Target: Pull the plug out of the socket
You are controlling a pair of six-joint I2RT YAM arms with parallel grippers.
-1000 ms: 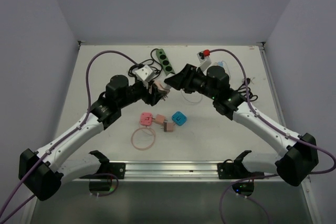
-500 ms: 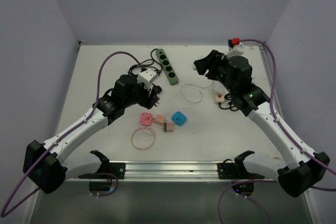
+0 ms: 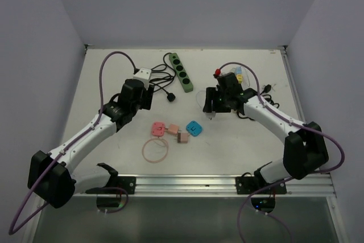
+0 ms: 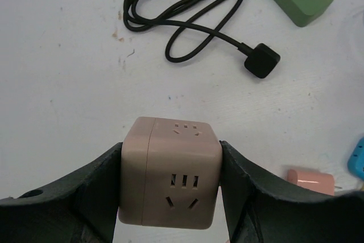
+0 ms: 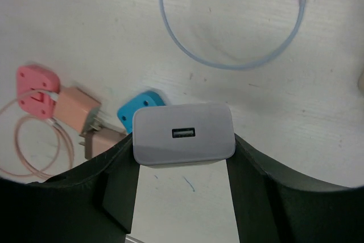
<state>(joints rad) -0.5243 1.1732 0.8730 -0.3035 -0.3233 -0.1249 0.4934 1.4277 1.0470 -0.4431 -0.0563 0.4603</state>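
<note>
left fingers (image 4: 94, 194): clamped on both sides of cube socket, one dark pad on each side face
cube socket (image 4: 169, 174): beige-pink, wedged between left fingers, one outlet face toward left wrist camera, another outlet face on top, nothing plugged into either visible face; contact with counter (image 3: 227, 152) not clear
black cable (image 4: 182, 4): loose coil on counter beyond cube socket, ending in flat black plug head (image 4: 261, 61), apart from left fingers
green power strip (image 3: 181, 72): flat on counter at far side, between the two arms, angled
pink adapter (image 3: 157, 129): on counter at centre front, pink cable ring (image 3: 154, 151) just in front of it
beige adapter (image 3: 182, 137): just beside pink adapter, prongs visible in right wrist view
blue adapter (image 3: 194, 127): beside beige adapter, near right fingers
right fingers (image 5: 85, 186): closed on both short ends of white plug
white plug (image 5: 183, 135): USB charger block pinched between right fingers, USB port face toward right wrist camera, prongs hidden; separated from cube socket, well apart, each in its own grip
clear cable loop (image 5: 227, 38): on counter beyond white plug, not touching it
</note>
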